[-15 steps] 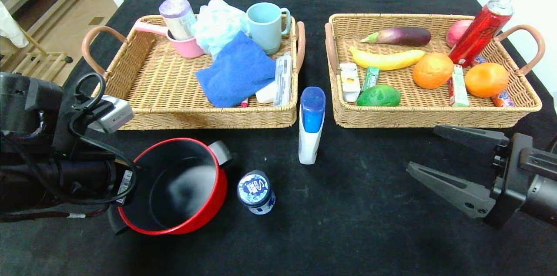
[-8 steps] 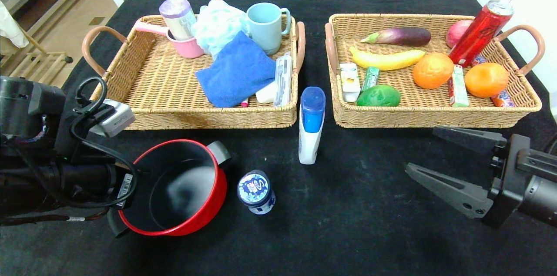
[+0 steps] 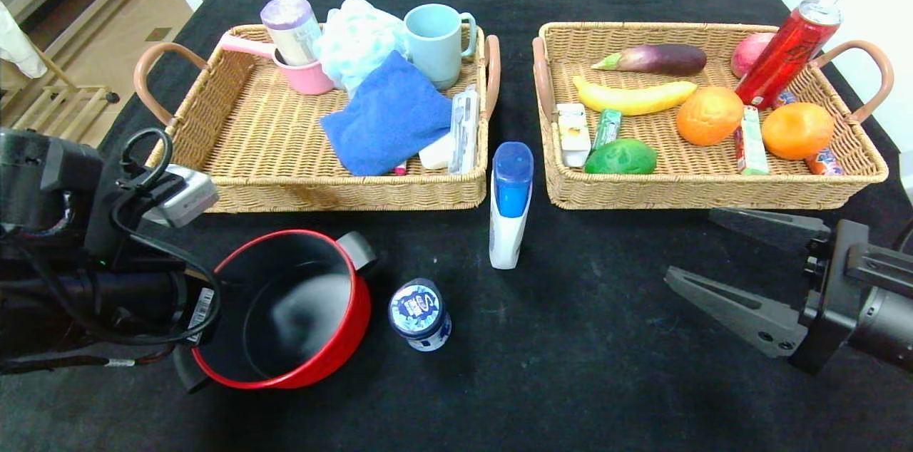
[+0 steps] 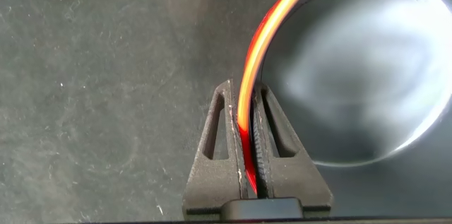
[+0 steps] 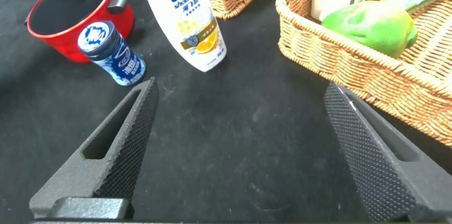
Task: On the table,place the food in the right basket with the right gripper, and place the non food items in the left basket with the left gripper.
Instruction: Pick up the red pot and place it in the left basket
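Two fingers of the left gripper (image 4: 248,160) pinch the red pot (image 3: 285,309) rim near the table's (image 3: 570,366) front-left corner; lift level. The right gripper (image 3: 727,263) waits wide open, empty.

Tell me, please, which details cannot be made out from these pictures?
- Left gripper: in the head view its own arm hides the jaws; only the left wrist view shows them clamped on the red pot rim.
- Pot's near handle: hidden by the arm in the head view.
- White bottle: top cut off by the right wrist view's edge.
- Small tub: lid print too small to read.
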Robot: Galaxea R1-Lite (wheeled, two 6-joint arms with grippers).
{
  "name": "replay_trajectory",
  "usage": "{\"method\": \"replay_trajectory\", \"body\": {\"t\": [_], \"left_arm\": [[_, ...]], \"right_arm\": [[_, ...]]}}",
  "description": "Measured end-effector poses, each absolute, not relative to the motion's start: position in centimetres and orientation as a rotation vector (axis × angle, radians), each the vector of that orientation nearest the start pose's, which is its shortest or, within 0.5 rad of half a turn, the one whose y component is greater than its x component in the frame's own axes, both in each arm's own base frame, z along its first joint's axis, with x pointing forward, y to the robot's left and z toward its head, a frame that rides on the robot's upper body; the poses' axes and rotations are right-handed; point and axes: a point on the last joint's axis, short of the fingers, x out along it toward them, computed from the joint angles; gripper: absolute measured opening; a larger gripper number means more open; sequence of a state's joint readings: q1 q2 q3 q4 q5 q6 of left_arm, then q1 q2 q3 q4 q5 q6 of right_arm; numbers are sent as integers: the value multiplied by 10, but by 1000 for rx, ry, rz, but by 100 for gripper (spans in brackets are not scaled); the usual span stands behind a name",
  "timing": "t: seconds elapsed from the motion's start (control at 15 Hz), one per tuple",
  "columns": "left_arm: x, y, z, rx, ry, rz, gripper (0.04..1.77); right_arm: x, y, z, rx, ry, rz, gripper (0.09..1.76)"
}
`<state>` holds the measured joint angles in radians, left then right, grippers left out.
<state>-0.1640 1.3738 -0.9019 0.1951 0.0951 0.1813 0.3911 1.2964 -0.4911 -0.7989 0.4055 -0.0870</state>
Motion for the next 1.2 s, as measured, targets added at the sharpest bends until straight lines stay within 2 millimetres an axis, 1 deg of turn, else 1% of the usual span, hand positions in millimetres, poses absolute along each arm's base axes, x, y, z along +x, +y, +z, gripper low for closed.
{"method": "replay_trajectory", "body": {"t": [0.2,0.53,0.93,1.07,1.2], "left_arm": [[197,-32,222,252,632,-161,18],[168,-27,241,229,532,-163,17],[136,-23,256,178,411,-202,17],[134,-23,266,138,373,-192,17],[137,-24,280,85,333,-180,17]], "right_arm": [[177,82,214,-82,-27,796,171],[177,82,214,-82,-28,796,171],[178,83,214,-80,-23,796,171],[178,83,214,-80,-22,796,171],[178,83,214,-80,-24,795,171]]}}
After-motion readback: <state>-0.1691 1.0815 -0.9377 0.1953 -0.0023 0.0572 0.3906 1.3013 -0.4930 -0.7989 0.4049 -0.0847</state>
